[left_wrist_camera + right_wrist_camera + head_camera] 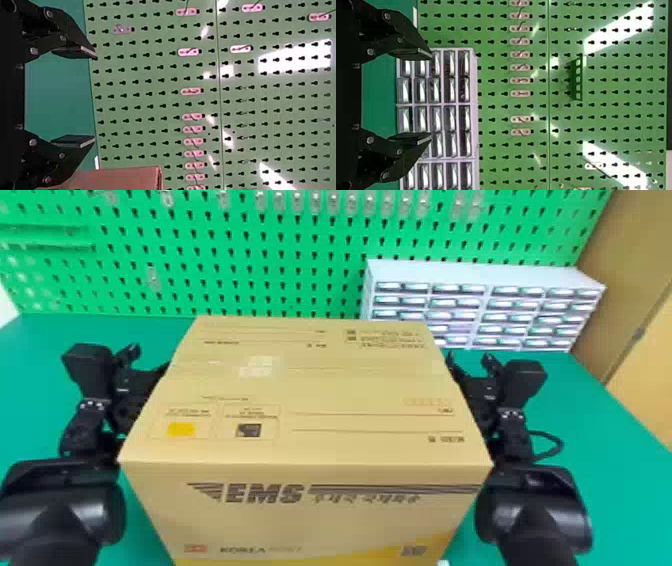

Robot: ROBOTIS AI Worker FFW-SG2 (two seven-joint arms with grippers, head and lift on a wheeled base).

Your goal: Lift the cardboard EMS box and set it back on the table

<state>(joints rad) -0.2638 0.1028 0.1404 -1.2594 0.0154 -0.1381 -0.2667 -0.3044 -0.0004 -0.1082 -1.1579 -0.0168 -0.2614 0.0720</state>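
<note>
Cardboard EMS box (300,390), big and closed, stands upright between the two arms, its lettered front face nearest and its printed top stretching away behind that. A strip of tape runs across the top. The left pincer (147,362) is at the box's left side and the right pincer (469,365) at its right side, both toward the far half. Each pincer is spread wide, with nothing between its fingers; the box lies outside both grips, between the pincers. Whether either arm presses on the cardboard, I cannot tell. Nor can I tell whether the box's underside meets the counter (595,415), a smooth teal-green top that shows on both sides and behind. A dark cable (552,440) loops beside the right arm.

Farther back, right of centre, a pale cabinet (475,270) of small clear-fronted drawers stands on the counter, against a bright green pegboard (225,250) with a row of little holders (315,202). Brown panelling (635,250) rises at the far right.
</note>
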